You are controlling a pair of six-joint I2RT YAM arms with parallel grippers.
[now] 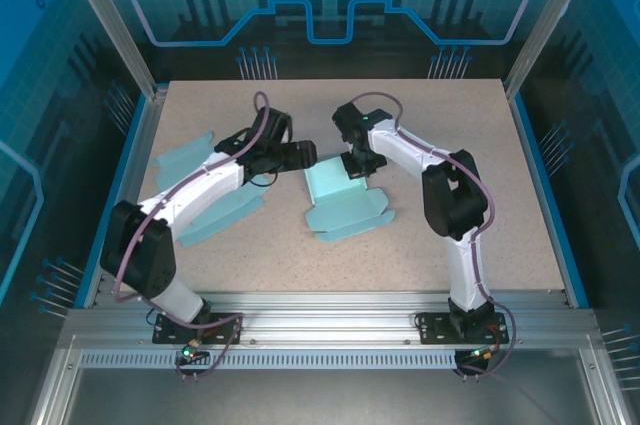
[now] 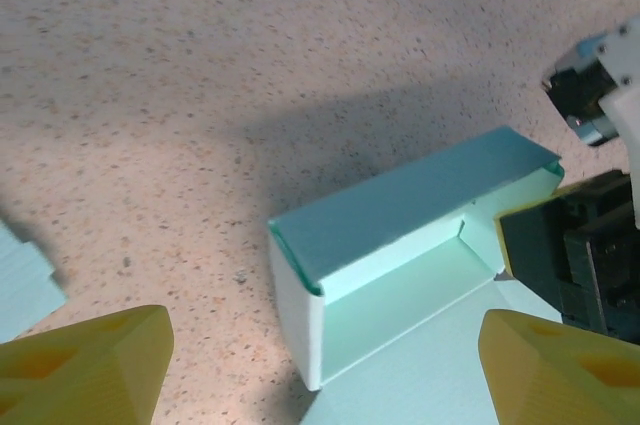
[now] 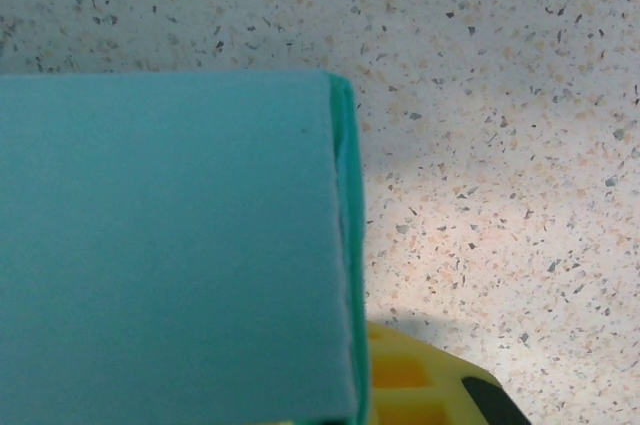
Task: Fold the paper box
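The teal paper box [image 1: 338, 197] lies part-folded at the middle of the table, with its far long wall and left end wall standing up [image 2: 400, 245]. My left gripper [image 1: 308, 155] hovers at the box's left end, open wide, its yellow fingers [image 2: 90, 365] spread to either side of the box's corner with nothing between them. My right gripper [image 1: 360, 167] is shut on the box's right end wall. In the right wrist view the teal wall [image 3: 170, 245] stands close up, with one yellow finger [image 3: 430, 385] pressed behind its edge. The other finger is hidden by the paper.
One flat teal paper blank lies at the left, under the left forearm and showing on both sides of it. A metal frame and blue rails border the speckled table [image 1: 480, 145].
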